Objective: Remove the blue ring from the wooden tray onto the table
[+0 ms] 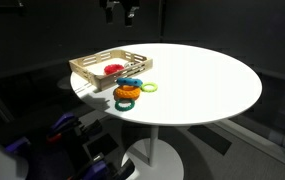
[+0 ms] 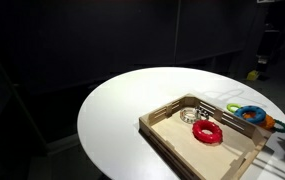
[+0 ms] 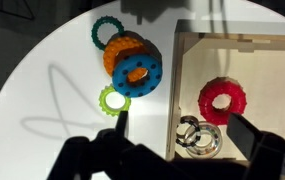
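Note:
The blue ring lies on the white table, stacked on an orange ring, just outside the wooden tray. It also shows in both exterior views. My gripper is open and empty. It hangs high above the tray's edge, with one finger over the table and the other over the tray. In an exterior view the gripper is at the top, well above the tray.
Inside the tray lie a red ring and small black and clear rings. On the table beside the blue ring are a teal ring and a light green ring. The table edge is close to the rings.

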